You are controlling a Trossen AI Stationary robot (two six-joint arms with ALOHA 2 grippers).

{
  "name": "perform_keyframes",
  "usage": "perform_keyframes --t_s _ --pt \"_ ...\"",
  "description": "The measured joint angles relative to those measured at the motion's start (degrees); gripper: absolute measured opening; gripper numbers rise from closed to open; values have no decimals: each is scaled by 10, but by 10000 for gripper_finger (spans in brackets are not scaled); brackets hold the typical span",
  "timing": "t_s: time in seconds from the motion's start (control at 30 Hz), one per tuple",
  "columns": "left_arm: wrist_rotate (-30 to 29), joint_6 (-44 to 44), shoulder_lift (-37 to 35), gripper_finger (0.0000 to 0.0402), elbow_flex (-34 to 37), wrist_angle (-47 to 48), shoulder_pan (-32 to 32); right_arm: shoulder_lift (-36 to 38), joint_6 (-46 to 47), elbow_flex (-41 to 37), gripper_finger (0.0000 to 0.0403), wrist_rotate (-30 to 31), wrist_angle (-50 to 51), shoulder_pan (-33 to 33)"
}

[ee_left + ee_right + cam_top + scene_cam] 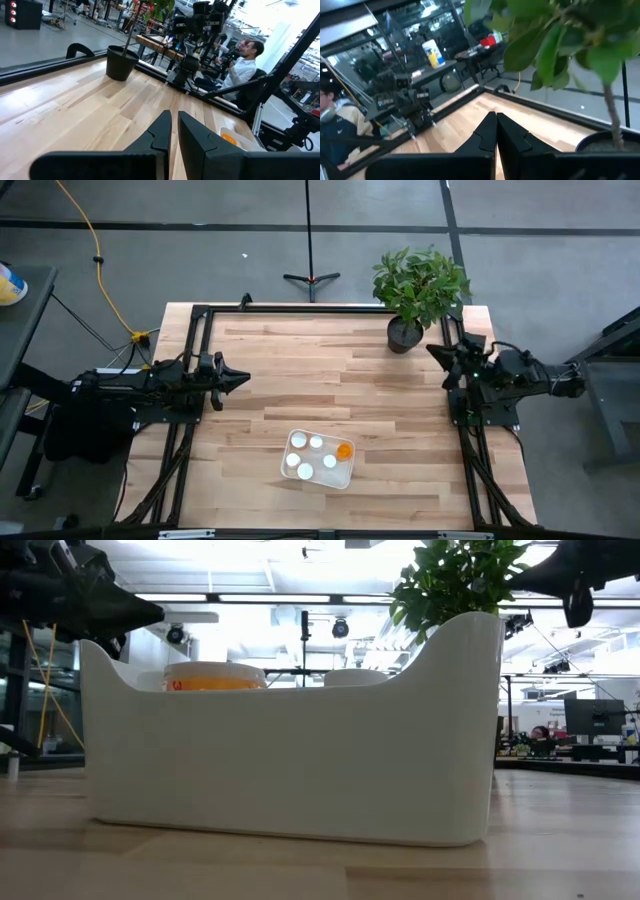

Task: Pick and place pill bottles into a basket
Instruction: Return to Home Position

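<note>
All pill bottles (316,443) sit in the basket (318,456), at the table's six o'clock.
High: left gripper (243,378) at nine, right gripper (432,350) at two beside the plant pot (403,335); we judge a swing could topple it. Low: basket up close. Wrists: left gripper slightly open, right pinched closed, both empty.

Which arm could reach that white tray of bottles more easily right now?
Probably left: the left gripper sits nearer the basket than the right gripper, parked beside the plant pot.
</note>
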State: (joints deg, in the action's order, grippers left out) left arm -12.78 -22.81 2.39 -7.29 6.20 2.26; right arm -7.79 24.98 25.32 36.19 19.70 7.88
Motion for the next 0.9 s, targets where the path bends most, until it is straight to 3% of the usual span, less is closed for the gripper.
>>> perform_keyframes --t_s 0.17,0.3,0.5,0.9 --pt "0 -2 0 67 0 0 0 39 -15 -17 0 -2 -22 0" --pt "-3 -2 0 67 0 0 0 77 -32 -104 0 -23 -134 0" --pt "-10 -15 0 67 0 -1 0 71 -57 -199 0 -81 -325 -21" --pt "-19 -20 0 67 0 -2 0 72 -1 -221 0 -254 -322 -151"
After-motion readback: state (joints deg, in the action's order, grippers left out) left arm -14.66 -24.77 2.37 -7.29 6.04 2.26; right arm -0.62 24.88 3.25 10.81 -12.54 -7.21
